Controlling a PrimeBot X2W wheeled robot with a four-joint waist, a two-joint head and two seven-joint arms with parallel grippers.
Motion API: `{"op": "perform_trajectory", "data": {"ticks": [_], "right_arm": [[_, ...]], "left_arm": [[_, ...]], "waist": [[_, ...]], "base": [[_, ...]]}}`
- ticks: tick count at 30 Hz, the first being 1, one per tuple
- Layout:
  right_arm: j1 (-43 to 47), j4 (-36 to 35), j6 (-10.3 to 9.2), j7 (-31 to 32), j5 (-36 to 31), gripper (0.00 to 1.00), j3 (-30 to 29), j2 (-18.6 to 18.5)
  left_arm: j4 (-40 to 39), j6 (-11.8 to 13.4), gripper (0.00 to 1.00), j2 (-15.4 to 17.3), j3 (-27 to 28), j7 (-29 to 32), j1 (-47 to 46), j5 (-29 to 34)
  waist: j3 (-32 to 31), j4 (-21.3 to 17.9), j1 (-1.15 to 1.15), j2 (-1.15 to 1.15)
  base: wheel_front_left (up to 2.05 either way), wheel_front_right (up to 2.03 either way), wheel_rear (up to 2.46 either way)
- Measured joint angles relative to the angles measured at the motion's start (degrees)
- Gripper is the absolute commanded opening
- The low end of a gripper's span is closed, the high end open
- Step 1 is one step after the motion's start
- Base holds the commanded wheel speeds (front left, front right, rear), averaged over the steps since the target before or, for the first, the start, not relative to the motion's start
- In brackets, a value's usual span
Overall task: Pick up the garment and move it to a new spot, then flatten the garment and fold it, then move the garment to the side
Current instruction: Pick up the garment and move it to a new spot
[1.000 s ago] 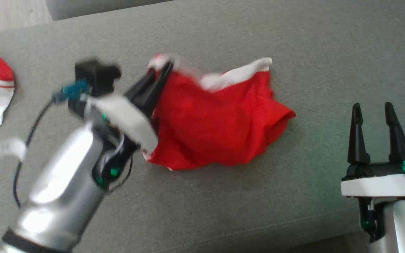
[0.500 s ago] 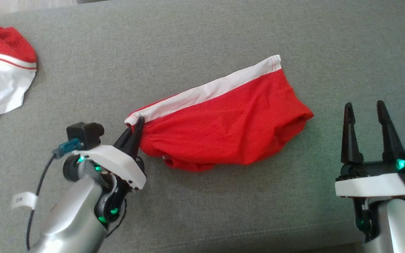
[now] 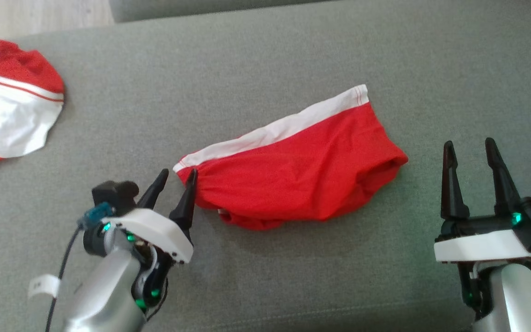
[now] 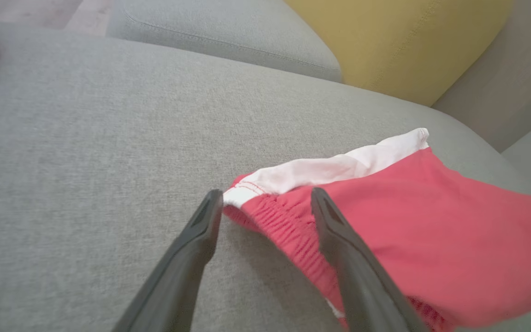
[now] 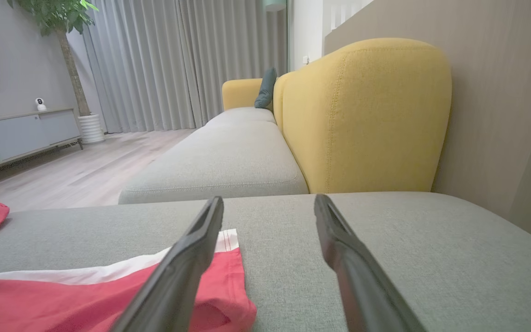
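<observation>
The garment (image 3: pixel 297 173) is a pair of red shorts with a white side stripe, lying crumpled on the grey cushion (image 3: pixel 265 60). My left gripper (image 3: pixel 177 176) stands open at the stripe's left end, its right finger against the cloth. In the left wrist view that corner of the garment (image 4: pixel 385 207) lies between the fingers of the left gripper (image 4: pixel 265 200), which hold nothing. My right gripper (image 3: pixel 467 147) is open and empty, a little right of the garment's right end. The right wrist view shows the garment (image 5: pixel 85 295) at lower left, partly behind the left finger of the right gripper (image 5: pixel 269 203).
A second red and white garment (image 3: pixel 12 115) lies at the cushion's far left. A yellow sofa back (image 5: pixel 367 115) rises behind the cushion. The cushion's front edge (image 3: pixel 265 318) runs close along the bottom of the head view.
My left gripper pulled the stripe's left end left and toward me, stretching the garment out, then opened and let go. The head camera shifted slightly. The right gripper stayed open.
</observation>
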Motion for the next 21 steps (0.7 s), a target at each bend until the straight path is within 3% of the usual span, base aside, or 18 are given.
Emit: {"op": "perform_trajectory", "data": {"ticks": [11, 21], "right_arm": [[2.45, 0.75, 0.00, 0.00, -0.42, 1.00, -0.62, 0.00], [4.83, 1.79, 0.00, 0.01, -0.43, 1.00, -0.15, 0.00]], "left_arm": [[-14.11, 4.68, 1.00, -0.42, 6.37, -0.31, 9.80, 10.85], [-21.18, 7.48, 1.00, -4.00, 11.67, -0.31, 20.78, 15.88]], "waist": [[-5.74, 1.52, 0.00, 0.00], [-9.91, 3.36, 0.00, 0.00]], "base": [[0.00, 0.00, 0.00], [0.00, 0.00, 0.00]]}}
